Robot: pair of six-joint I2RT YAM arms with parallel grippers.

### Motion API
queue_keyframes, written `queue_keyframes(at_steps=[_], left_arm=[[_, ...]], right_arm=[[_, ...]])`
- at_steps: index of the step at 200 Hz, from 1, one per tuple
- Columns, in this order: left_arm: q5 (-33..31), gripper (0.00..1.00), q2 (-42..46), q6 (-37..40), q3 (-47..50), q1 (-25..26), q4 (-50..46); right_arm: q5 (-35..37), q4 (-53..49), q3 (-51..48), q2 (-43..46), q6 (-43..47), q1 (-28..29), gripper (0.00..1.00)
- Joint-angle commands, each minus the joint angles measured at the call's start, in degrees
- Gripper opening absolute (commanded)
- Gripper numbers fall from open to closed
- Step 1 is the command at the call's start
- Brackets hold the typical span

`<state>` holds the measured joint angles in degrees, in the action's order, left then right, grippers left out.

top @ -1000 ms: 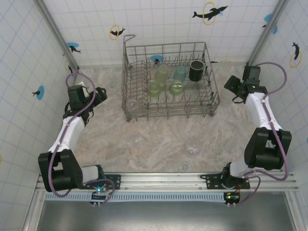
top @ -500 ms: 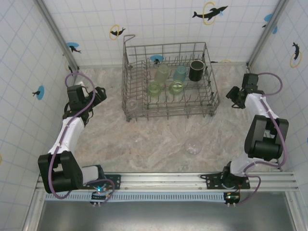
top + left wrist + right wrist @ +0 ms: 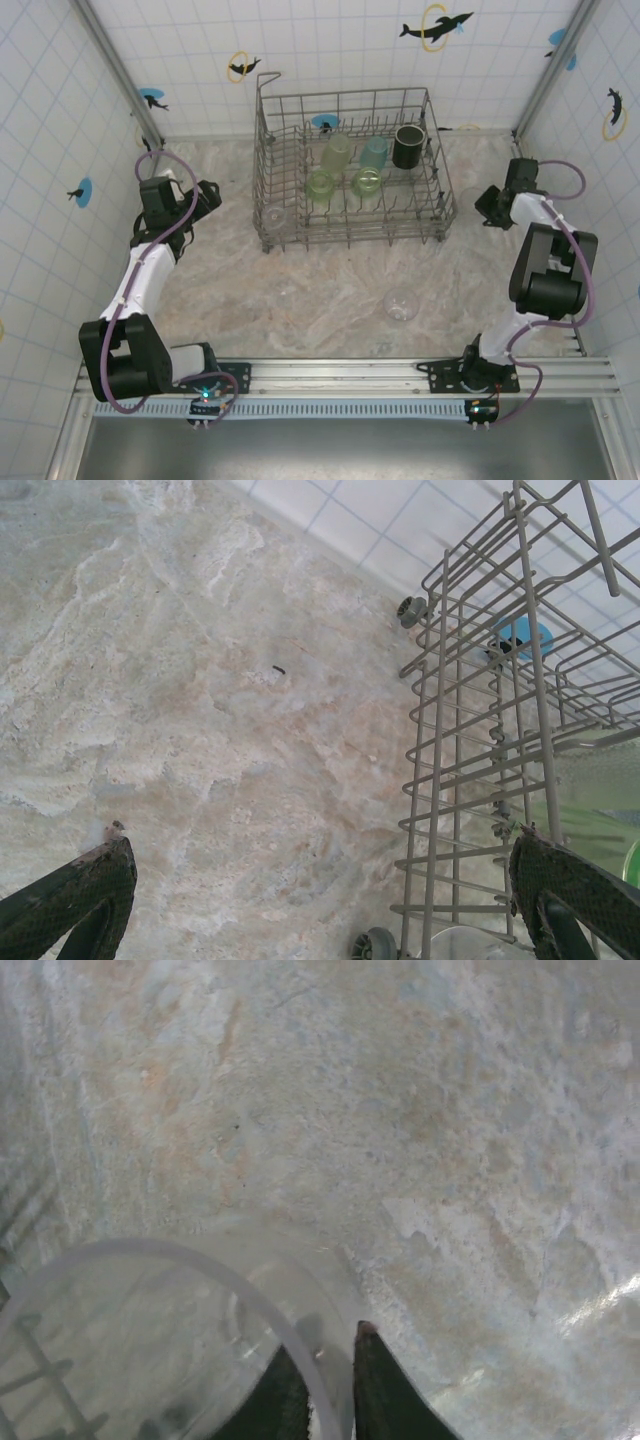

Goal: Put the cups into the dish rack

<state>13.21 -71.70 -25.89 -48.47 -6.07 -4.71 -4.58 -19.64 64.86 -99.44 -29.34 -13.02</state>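
Observation:
The dish rack (image 3: 350,236) stands at the back middle. It holds light green tumblers (image 3: 322,185), a teal cup (image 3: 374,152), a black mug (image 3: 408,146) and a clear glass (image 3: 273,215). Just right of the rack, my right gripper (image 3: 488,205) is low over the table. In the right wrist view, the right gripper (image 3: 330,1385) is shut on the rim of a clear cup (image 3: 190,1270), one finger inside and one outside. Another clear cup (image 3: 401,305) stands on the table in front. My left gripper (image 3: 203,195) is open and empty left of the rack (image 3: 520,680).
The marbled table (image 3: 300,270) is boxed in by tiled walls behind and on both sides. A rack wheel (image 3: 372,945) sits well away from my left gripper (image 3: 320,900). A faint small clear thing (image 3: 285,293) lies on the table front left of the rack.
My right gripper has dropped to the table at the rack's right side and shut on the clear cup's rim. The left arm has not moved.

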Motion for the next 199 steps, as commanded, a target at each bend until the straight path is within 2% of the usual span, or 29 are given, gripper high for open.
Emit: queue_keyframes(at_steps=[1,11,49,81,104,119,145,182,199], left_arm=[[-0.27,0.97,0.43,0.65,-0.97,-0.44,-0.38],[-0.5,0.97,0.21,0.67,-1.76,-0.42,-0.84],[1.0,0.98,0.2,-0.65,-6.54,-0.4,-3.18],[7.02,0.97,0.16,-4.18,-9.99,-0.44,-3.11],[12.7,0.98,-0.78,-6.77,-12.17,-0.4,-3.45],[15.08,0.98,-0.97,-9.17,-13.55,-0.39,-2.94],[20.33,0.97,-1.37,-14.28,-16.08,-0.42,-0.37],[30.62,0.98,-3.95,-27.77,-14.43,-0.21,12.83],[31.58,0.98,-5.49,-31.17,-14.99,0.69,15.5]], right_arm=[[-1.5,0.69,1.1,0.21,-0.28,-0.84,0.06],[-2.06,0.44,1.3,0.45,-0.28,-1.09,0.0],[-2.58,-0.77,3.67,3.42,-0.36,-1.24,0.0],[-3.08,-1.14,7.02,7.69,-0.98,-0.41,0.0],[-9.6,2.36,7.68,10.92,-1.5,0.81,0.0],[-11.16,3.03,8.62,12.43,-2.35,1.9,0.0],[-10.93,4.23,10.77,15.02,-2.38,4.62,0.0],[-18.85,14.62,10.44,15.51,-3.44,13.02,0.0],[-22.85,19.9,10.34,13.04,-4.56,17.56,0.0]])
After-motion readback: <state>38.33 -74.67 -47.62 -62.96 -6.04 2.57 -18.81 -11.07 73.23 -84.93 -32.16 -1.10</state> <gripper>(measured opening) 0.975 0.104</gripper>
